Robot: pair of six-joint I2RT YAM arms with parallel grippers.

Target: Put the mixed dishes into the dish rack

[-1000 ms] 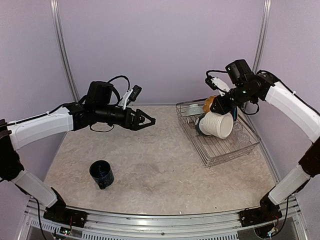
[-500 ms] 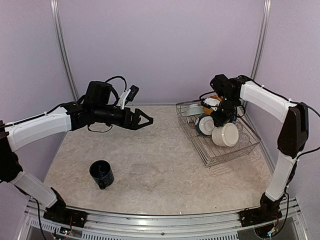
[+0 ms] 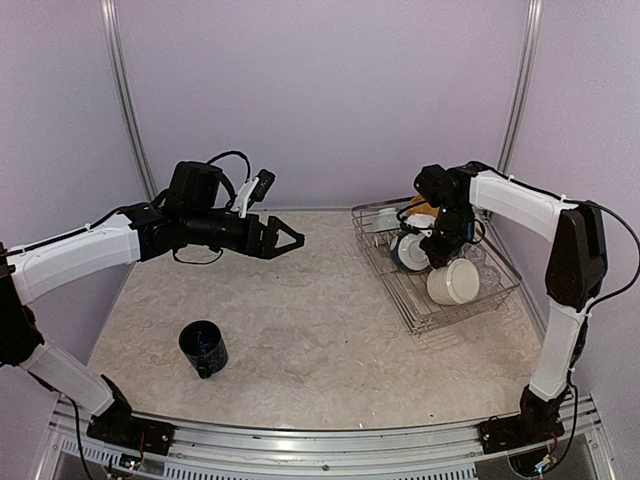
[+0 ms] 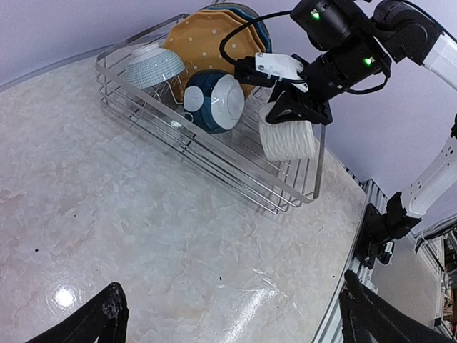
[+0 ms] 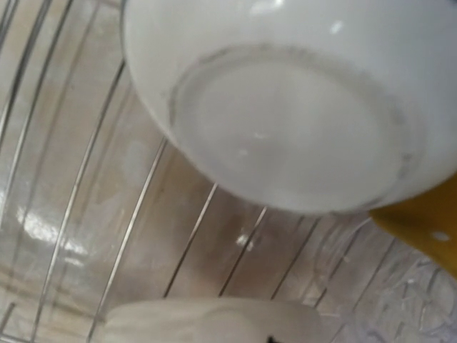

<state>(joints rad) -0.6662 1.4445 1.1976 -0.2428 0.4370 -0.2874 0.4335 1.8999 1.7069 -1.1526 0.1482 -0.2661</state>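
Observation:
The silver wire dish rack (image 3: 402, 296) stands at the right of the table. In it lean a yellow dotted plate (image 4: 207, 44) and a blue plate (image 4: 251, 16), beside a grey-teal cup (image 4: 152, 64) and a dark blue dish with a white base (image 4: 214, 100). My right gripper (image 3: 443, 252) is shut on the cream mug (image 3: 453, 282), which lies on its side low in the rack's near end. In the right wrist view the mug (image 5: 214, 321) fills the bottom edge. The dark blue mug (image 3: 203, 347) stands alone at the near left. My left gripper (image 3: 285, 238) hovers open and empty above the table's middle.
In the right wrist view a white dish's underside (image 5: 285, 121) hangs close above the rack wires (image 5: 189, 239), with the yellow plate's edge (image 5: 428, 221) at the right. The purple walls enclose the table on three sides. The metal rail (image 3: 320, 440) runs along the near edge.
The right arm has swung in and lowered the cream mug from above the rack down into its near end. The left gripper has drifted slightly left and stayed open.

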